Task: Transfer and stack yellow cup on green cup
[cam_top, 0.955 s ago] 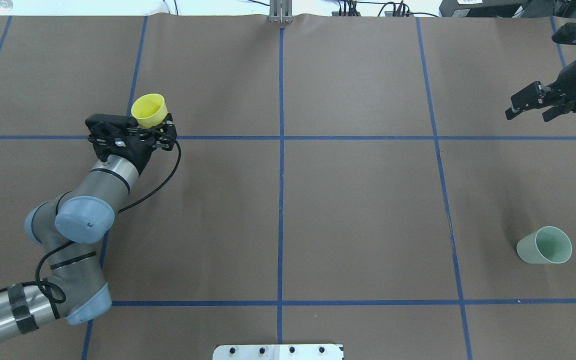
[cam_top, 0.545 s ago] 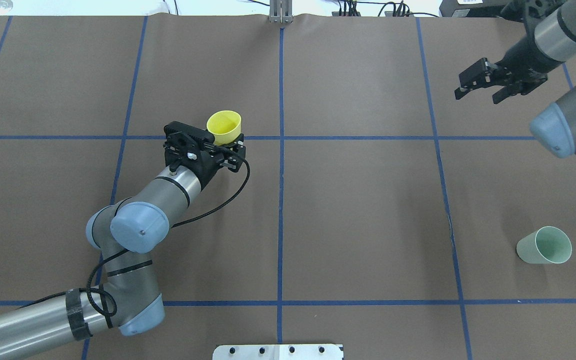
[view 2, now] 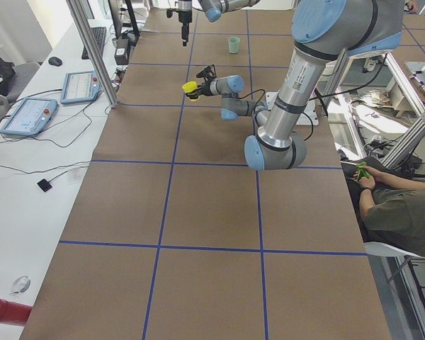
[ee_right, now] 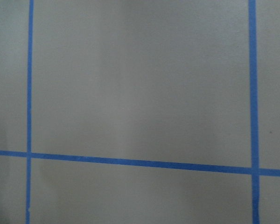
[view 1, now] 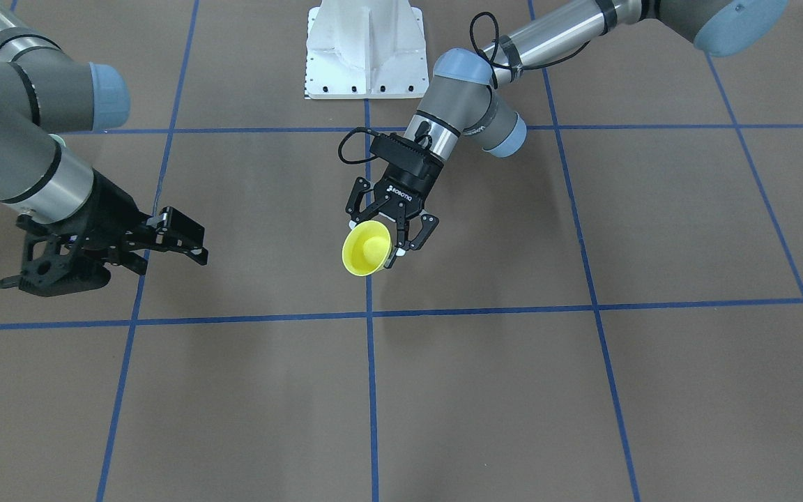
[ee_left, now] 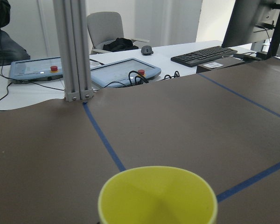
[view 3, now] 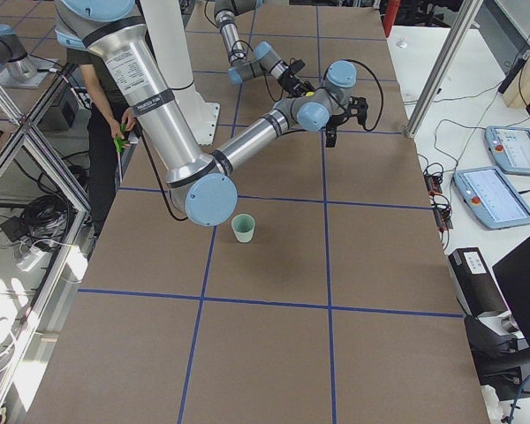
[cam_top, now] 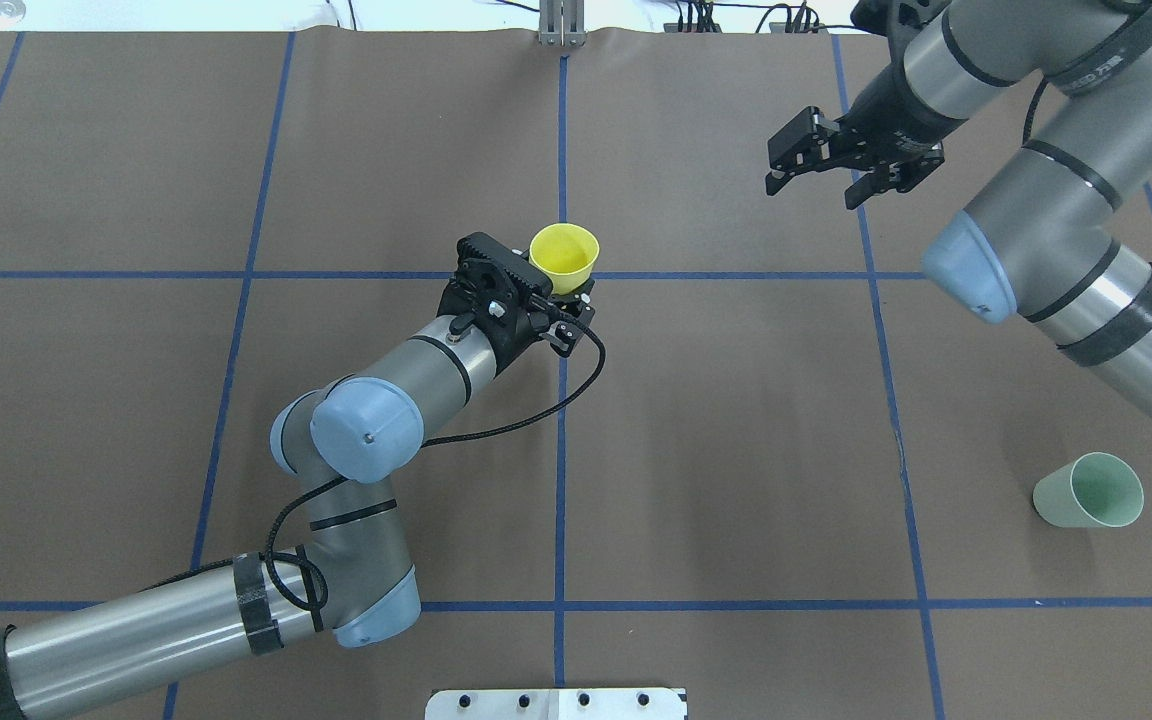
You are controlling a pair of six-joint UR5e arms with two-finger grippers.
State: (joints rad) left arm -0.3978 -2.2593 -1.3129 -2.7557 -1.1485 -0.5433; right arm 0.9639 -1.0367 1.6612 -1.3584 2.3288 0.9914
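1. Midway through the transfer: the left gripper point(view 1: 393, 240) has its fingers closed on the lower wall of the yellow cup point(cam_top: 564, 255). It holds the cup clear of the table point(cam_top: 736, 420), mouth up, over the centre tape line near the far cross-line.
2. The green cup point(cam_top: 1088, 490) stands upright and empty on the near right of the table, well apart from the yellow one.
3. The right gripper point(cam_top: 821, 180) hangs over the far right of the table with its fingers spread and nothing between them.
4. The pick-up looks done. What appears left is the hand-off to the right arm, the carry to the green cup and the stacking.
5. The front-facing view shows both left fingers flanking the yellow cup, where the overhead hides them behind the wrist. That view, however, gives no clear sight of the green cup.
6. The right-side view confirms the green cup point(view 3: 243, 228) stands mouth up.
7. The left wrist camera shows the yellow cup's rim point(ee_left: 158, 196) against the table, with the desk beyond. The right wrist camera shows bare brown paper and blue tape.
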